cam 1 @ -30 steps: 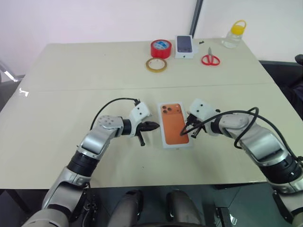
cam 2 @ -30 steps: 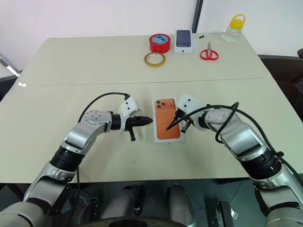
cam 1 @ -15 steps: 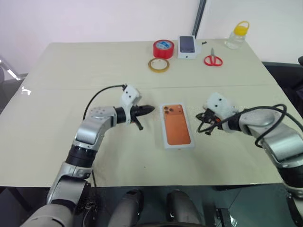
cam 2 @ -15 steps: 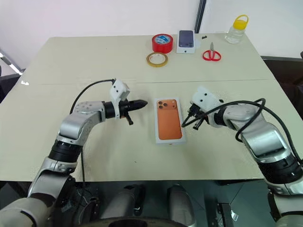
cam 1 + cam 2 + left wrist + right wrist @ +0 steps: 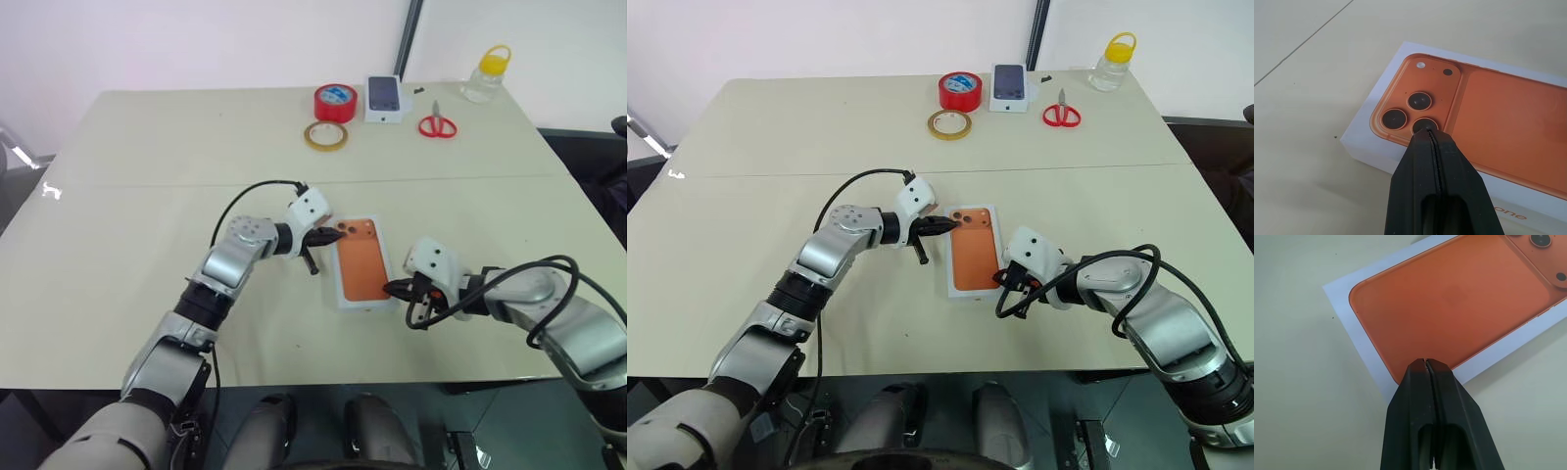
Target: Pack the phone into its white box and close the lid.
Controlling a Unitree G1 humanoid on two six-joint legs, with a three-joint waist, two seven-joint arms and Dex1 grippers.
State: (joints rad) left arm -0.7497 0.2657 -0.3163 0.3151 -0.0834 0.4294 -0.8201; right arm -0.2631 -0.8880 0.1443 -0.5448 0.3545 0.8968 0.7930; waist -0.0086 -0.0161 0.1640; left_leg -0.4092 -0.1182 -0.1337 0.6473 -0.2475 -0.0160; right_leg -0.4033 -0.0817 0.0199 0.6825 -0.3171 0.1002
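The lid (image 5: 361, 269), white with an orange phone printed on its face, lies flat over the white box (image 5: 1364, 147) at the middle of the table. The phone itself is hidden. My left gripper (image 5: 328, 236) is shut and empty. Its tip (image 5: 1429, 132) rests at the printed camera lenses on the lid's far left corner. My right gripper (image 5: 390, 288) is also shut and empty, and its tip (image 5: 1425, 362) is over the lid's near right edge. Whether either tip presses on the lid I cannot tell.
Along the far edge stand a red tape roll (image 5: 334, 102), a tan tape ring (image 5: 324, 136), a small white box picturing a dark phone (image 5: 385, 97), red scissors (image 5: 436, 124) and a bottle with a yellow cap (image 5: 487, 70).
My left gripper has swung right onto the lid's far left corner. My right gripper has drawn back to the lid's near right edge. Both stayed shut.
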